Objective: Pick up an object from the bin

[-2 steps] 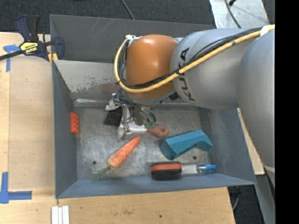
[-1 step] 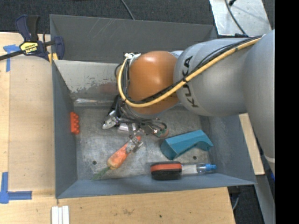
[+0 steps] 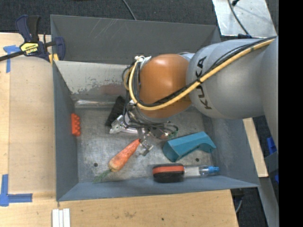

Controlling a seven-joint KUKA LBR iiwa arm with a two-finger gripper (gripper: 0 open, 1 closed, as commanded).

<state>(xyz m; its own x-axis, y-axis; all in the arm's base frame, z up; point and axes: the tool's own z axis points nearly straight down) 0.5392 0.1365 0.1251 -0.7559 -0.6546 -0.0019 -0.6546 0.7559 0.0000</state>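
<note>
Most of the gripper (image 3: 145, 143) is hidden beneath the round orange cover (image 3: 161, 84) on the wrist. What we can make out is a cluster of grey metal parts and thin cables poking out under that dome, low over the middle of the bin's floor. Whether the claw is wide or narrow we cannot tell, nor whether anything sits inside it. Its lowest metal tip meets the pointed end of a carrot (image 3: 124, 156), though we cannot say if the two touch or merely overlap from this angle. The carrot lies slantwise on the floor, its thick end and a wisp of green top pointing toward the near left corner. Just right of the gripper rests a blue plastic piece (image 3: 187, 144), angled like a wedge, its upper left edge tucked under the metal parts. In front of it, along the near wall, lies a tool (image 3: 182, 172) with a black-and-red grip, a clear shaft and a blue tip; its exact kind is hard to read. Behind the gripper a black thing (image 3: 116, 110) leans out from under the cover, more than half concealed. Well apart, against the left wall, sits a small orange brick (image 3: 75, 125). The grey arm (image 3: 236, 79) covers the right rear part of the bin (image 3: 66, 164).
</note>
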